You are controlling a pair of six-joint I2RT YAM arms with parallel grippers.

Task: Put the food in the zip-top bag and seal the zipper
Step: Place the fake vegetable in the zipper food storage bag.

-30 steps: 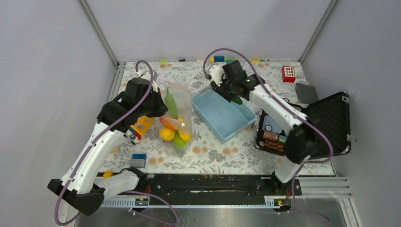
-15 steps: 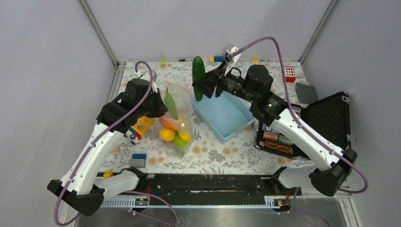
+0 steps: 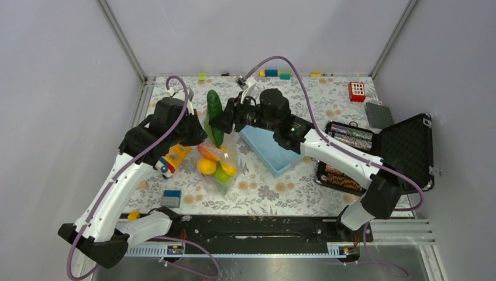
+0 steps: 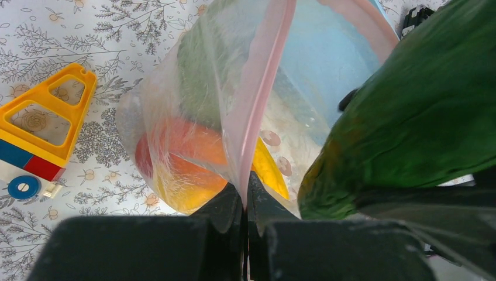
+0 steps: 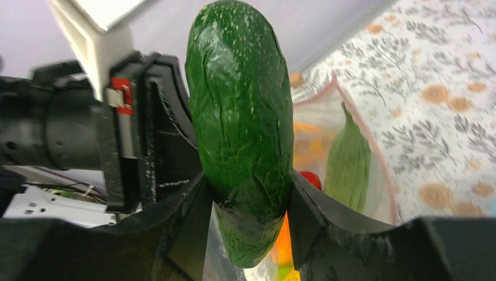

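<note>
Cucumber now at bag mouth, tip indistinct

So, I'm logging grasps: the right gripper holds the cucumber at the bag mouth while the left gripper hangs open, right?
Not quite: the left gripper is shut on the pink zipper, as the left wrist view shows. The right gripper does hold the cucumber.

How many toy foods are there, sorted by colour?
Green: 3 (cucumber, pod, round fruit)
Yellow: 2 (lemon, banana)
Red-orange: 1 (red-orange fruit)
Total: 6 visible; more may be hidden.
</note>
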